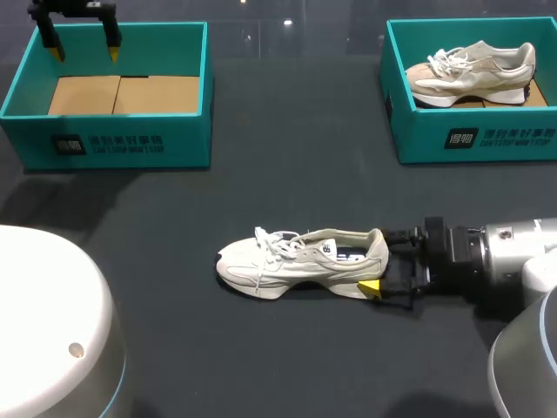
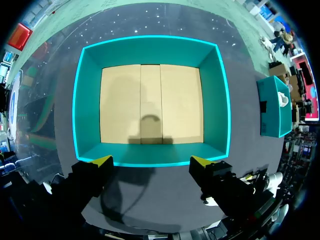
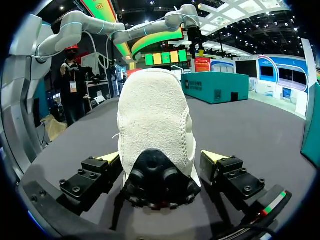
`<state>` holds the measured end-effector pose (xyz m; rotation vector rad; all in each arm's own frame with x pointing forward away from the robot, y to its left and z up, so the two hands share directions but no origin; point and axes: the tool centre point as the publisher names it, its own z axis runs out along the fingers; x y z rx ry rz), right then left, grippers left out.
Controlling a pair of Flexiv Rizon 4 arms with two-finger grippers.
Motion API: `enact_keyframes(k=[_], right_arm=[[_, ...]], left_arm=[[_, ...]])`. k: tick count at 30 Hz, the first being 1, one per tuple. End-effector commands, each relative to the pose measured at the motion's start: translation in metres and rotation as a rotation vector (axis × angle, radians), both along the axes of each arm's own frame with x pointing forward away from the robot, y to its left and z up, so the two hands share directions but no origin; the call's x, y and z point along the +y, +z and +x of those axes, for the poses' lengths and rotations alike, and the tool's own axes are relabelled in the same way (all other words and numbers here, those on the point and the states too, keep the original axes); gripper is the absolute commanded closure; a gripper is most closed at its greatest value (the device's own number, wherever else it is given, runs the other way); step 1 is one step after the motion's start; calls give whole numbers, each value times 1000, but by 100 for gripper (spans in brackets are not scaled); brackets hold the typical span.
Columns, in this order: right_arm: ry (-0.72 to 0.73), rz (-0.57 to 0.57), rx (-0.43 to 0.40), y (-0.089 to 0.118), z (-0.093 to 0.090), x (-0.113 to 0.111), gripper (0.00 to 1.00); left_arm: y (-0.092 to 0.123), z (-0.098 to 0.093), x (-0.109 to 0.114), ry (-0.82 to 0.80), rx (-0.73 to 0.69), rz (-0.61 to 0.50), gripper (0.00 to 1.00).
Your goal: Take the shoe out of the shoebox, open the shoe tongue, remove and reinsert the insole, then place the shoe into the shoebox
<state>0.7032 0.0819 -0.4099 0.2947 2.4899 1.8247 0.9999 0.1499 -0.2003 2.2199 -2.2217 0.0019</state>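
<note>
A white sneaker [image 1: 296, 261] lies on its sole in the middle of the dark table, toe pointing left. My right gripper [image 1: 383, 261] is at its heel, open, one yellow-tipped finger on each side of the heel [image 3: 155, 125]; I cannot tell whether either finger touches it. The right gripper [image 3: 160, 157] sits low, near the tabletop. At the back left stands an empty teal shoebox [image 1: 104, 131] with a cardboard floor. My left gripper [image 1: 84, 50] hangs open and empty over that shoebox's [image 2: 90, 100] near wall, its tips [image 2: 151, 161] far apart.
A second teal shoebox [image 1: 470, 135] at the back right holds a beige sneaker [image 1: 474, 74]. A wide stretch of bare table separates the boxes from the white sneaker. White robot housing [image 1: 43, 322] fills the front left corner.
</note>
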Motion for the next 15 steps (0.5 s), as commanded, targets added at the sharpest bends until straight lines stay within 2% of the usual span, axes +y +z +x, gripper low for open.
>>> enact_keyframes(k=[1,15], right_arm=[[11,2,1,-4,2,5,0],[25,13,-14,-6,2,11,0]], left_arm=[[0,0,0,0,0,1,0],[0,0,0,0,0,1,0]])
